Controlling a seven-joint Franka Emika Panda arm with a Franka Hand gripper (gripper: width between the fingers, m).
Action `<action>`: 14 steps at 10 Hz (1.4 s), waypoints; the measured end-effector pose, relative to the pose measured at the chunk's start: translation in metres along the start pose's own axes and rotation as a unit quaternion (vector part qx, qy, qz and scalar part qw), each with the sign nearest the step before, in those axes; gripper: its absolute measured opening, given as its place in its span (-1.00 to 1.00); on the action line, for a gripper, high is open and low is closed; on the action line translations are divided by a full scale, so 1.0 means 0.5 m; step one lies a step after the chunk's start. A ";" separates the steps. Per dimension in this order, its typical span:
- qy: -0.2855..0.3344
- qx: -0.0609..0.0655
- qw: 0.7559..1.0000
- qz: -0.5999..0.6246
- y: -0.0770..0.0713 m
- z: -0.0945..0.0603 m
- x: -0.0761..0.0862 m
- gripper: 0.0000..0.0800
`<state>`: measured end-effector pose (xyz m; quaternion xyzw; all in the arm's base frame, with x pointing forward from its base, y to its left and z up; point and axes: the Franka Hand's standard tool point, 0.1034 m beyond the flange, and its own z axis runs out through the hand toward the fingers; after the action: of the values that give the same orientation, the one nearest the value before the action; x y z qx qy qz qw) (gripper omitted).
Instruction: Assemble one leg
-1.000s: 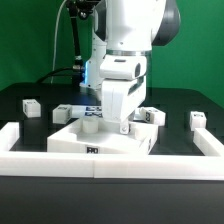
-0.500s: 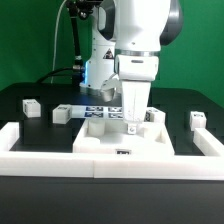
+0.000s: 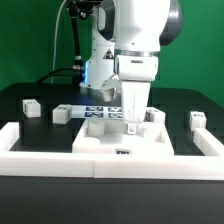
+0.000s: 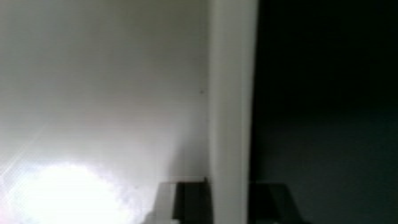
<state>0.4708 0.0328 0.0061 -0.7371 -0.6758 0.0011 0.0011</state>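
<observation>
The large flat white square panel (image 3: 110, 143) lies at the table's middle, squared against the front white wall. My gripper (image 3: 131, 124) stands upright over the panel's side toward the arm's base. In the wrist view my gripper (image 4: 231, 192) has its two dark fingers (image 4: 191, 205) on either side of the panel's raised rim (image 4: 231, 90), shut on it. Small white legs stand loose: two at the exterior view's left (image 3: 31, 106) (image 3: 60, 114), two at its right (image 3: 153, 116) (image 3: 197, 120).
A low white wall (image 3: 60, 160) runs along the front, with arms at the left (image 3: 10, 133) and right (image 3: 210, 140). The marker board (image 3: 97, 110) lies behind the panel, by the arm's base.
Since one second ago, the gripper has moved to the exterior view's right and the panel has turned from skewed to square against the front wall. The gripper and panel have moved only slightly in the last half second.
</observation>
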 end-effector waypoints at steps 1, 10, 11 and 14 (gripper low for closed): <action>0.002 0.001 1.000 -0.011 0.000 0.000 0.023 -0.85; 0.008 -0.001 1.000 -0.011 0.023 0.000 0.099 -0.85; 0.008 -0.001 1.000 -0.011 0.023 0.000 0.099 -0.33; 0.008 -0.001 1.000 -0.011 0.023 0.000 0.099 0.46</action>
<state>0.4865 0.0810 0.0060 -0.7297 -0.6837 -0.0060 0.0057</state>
